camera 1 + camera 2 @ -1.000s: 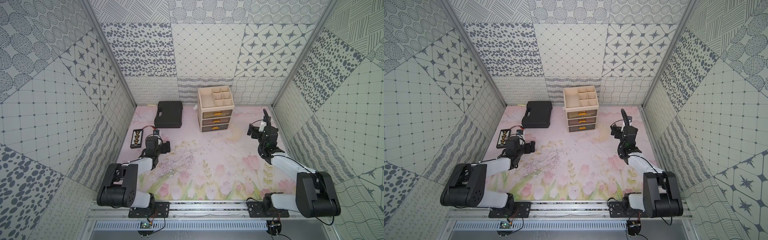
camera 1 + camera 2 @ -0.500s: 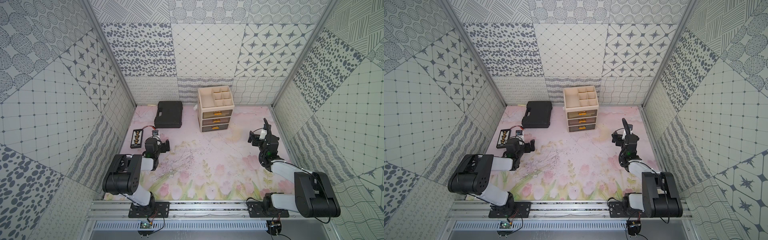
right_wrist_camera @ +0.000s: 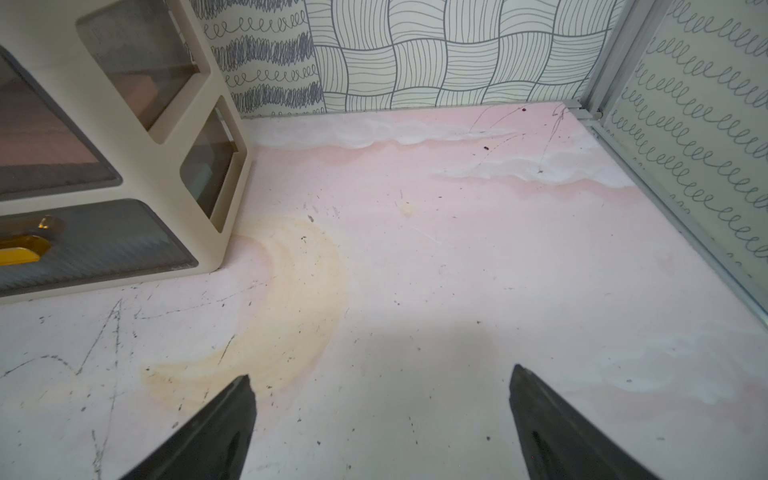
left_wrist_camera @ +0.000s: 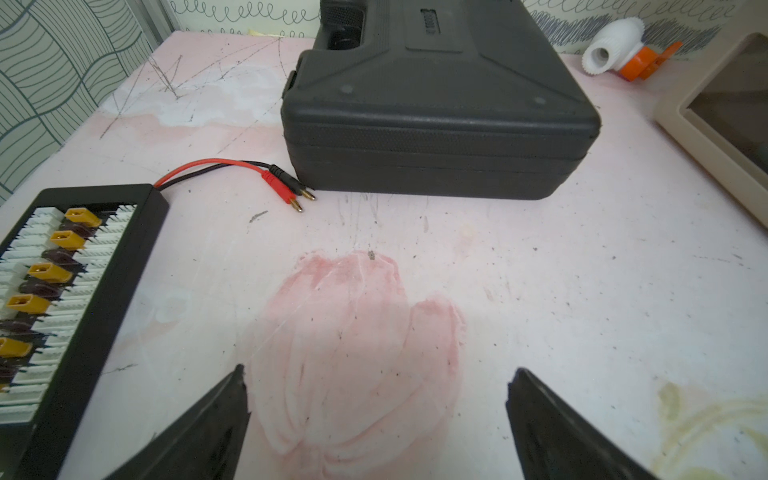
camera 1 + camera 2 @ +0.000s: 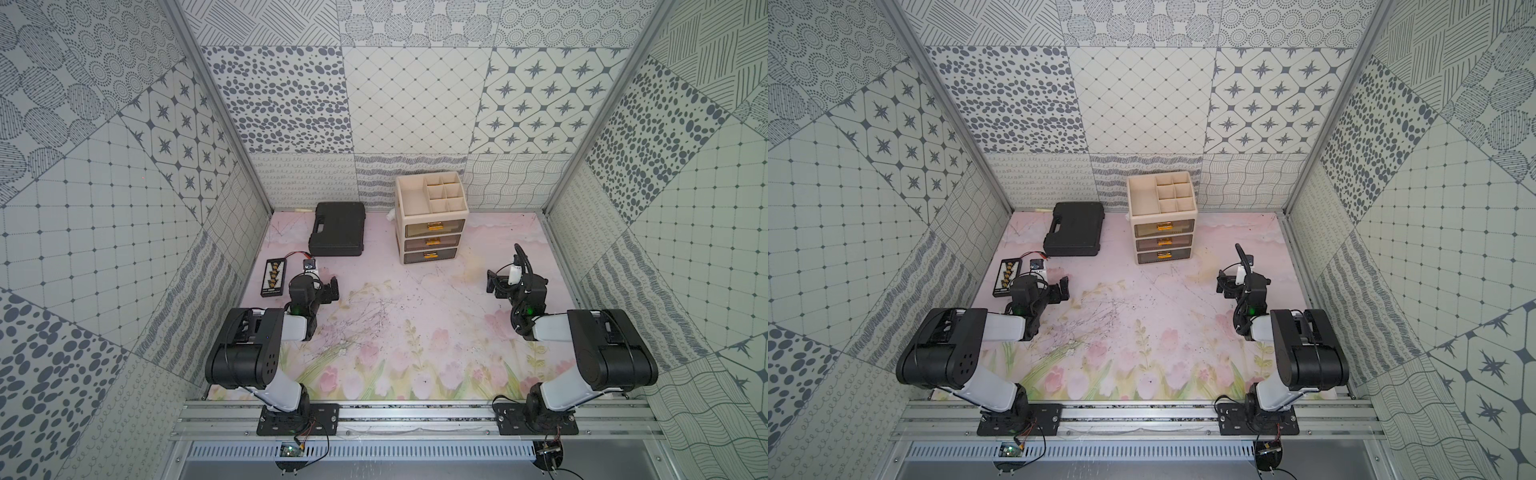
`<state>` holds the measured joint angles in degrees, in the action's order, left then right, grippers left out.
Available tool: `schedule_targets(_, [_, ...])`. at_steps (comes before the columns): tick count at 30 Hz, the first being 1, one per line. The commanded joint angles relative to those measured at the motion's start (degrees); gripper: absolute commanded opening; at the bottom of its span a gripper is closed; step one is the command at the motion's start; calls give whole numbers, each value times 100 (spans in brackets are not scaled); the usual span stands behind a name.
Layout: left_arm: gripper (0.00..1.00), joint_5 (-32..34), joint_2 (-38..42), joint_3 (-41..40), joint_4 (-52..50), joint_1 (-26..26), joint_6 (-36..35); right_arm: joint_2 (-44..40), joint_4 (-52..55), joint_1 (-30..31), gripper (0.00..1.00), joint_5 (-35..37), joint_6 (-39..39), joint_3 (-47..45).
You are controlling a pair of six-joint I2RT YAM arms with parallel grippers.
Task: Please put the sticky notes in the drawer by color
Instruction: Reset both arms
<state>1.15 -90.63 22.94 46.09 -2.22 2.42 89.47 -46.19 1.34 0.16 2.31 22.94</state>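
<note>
The drawer [image 5: 432, 226] [image 5: 1163, 226] is a cream cabinet with three smoky fronts and gold handles. It stands at the back of the mat with all three fronts pushed in. No sticky notes lie in the open. Through its side windows [image 3: 208, 232] a pink patch [image 3: 141, 89] and a blue-green patch [image 3: 203, 178] show faintly; I cannot tell if they are sticky notes. My left gripper [image 5: 330, 286] [image 4: 376, 374] is open and empty over the mat, left of the middle. My right gripper [image 5: 494, 284] [image 3: 380, 374] is open and empty, to the right of the cabinet and nearer the front.
A shut black case [image 5: 337, 228] [image 4: 436, 124] lies left of the cabinet. A black connector board [image 5: 274, 277] [image 4: 62, 291] with red and black leads [image 4: 286, 191] sits by the left wall. A white and orange fitting [image 4: 615, 45] lies behind, near the back wall.
The right gripper has come down toward the mat. Both grippers stayed open and empty.
</note>
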Motion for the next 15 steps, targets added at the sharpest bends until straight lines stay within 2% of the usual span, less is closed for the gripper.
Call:
schedule_targets(1, [99, 123, -7, 45, 410, 11, -13, -69, -155, -10, 99, 45, -20, 62])
schedule_targets(15, [99, 125, -7, 44, 419, 15, -13, -62, -144, 85, 99, 212, -81, 71])
